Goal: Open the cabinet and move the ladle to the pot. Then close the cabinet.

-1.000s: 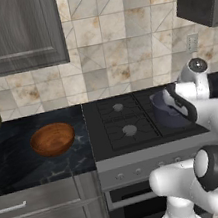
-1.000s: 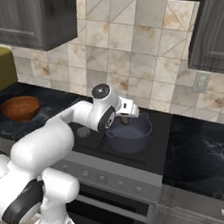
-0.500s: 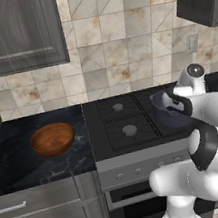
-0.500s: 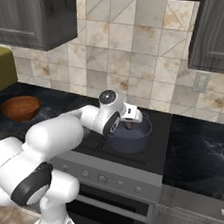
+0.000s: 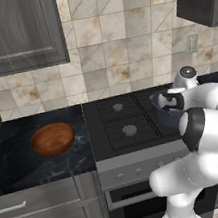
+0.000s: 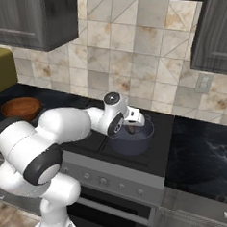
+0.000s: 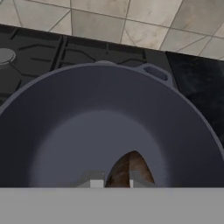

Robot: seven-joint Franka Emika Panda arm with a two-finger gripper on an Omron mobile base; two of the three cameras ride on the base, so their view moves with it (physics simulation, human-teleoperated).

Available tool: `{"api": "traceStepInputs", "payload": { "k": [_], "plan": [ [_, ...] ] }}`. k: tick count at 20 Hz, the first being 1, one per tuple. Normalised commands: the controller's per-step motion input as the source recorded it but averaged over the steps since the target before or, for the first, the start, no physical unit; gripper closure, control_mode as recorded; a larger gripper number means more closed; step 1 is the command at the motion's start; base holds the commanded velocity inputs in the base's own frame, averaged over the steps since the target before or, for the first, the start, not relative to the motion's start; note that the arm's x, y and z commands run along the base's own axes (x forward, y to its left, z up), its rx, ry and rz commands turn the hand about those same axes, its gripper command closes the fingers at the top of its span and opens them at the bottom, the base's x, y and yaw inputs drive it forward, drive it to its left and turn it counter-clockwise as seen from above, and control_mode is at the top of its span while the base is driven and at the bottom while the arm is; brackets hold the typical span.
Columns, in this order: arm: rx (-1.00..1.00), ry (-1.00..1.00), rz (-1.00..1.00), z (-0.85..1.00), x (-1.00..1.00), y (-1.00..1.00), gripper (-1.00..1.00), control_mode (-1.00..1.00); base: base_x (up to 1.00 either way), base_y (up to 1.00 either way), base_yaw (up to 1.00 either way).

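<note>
Stove between worktop's two stretches: hand [image 6: 133,128] inside pot [image 6: 132,138], fingers together on brown ladle [image 7: 129,170].

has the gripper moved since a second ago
Yes. In the right base view the gripper has shifted right and down toward the pot on the stove, and now hangs over its bowl, shut on the ladle.

No legible text, seemingly, anywhere.

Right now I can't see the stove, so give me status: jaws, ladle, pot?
Gripper over pot, jaws shut on ladle. Ladle's brown end inside pot. Nothing in the way.
</note>
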Motion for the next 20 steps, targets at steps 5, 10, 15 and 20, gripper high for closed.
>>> {"api": "traceStepInputs", "payload": {
  "k": [5, 10, 15, 20],
  "plan": [
    [0.0, 0.06, 0.0, -0.21, 0.25, 0.0, 1.0, -1.0, 0.0, 0.0, 0.0],
    [0.0, 0.02, 0.0, -0.17, 0.25, -0.05, 1.0, -1.0, 0.0, 0.0, 0.0],
    [0.0, 0.0, 0.0, -0.15, 0.2, -0.08, 1.0, -1.0, 0.0, 0.0, 0.0],
    [0.0, 0.0, 0.0, -0.16, 0.21, -0.07, 1.0, -1.0, 0.0, 0.0, 0.0]
  ]
}}
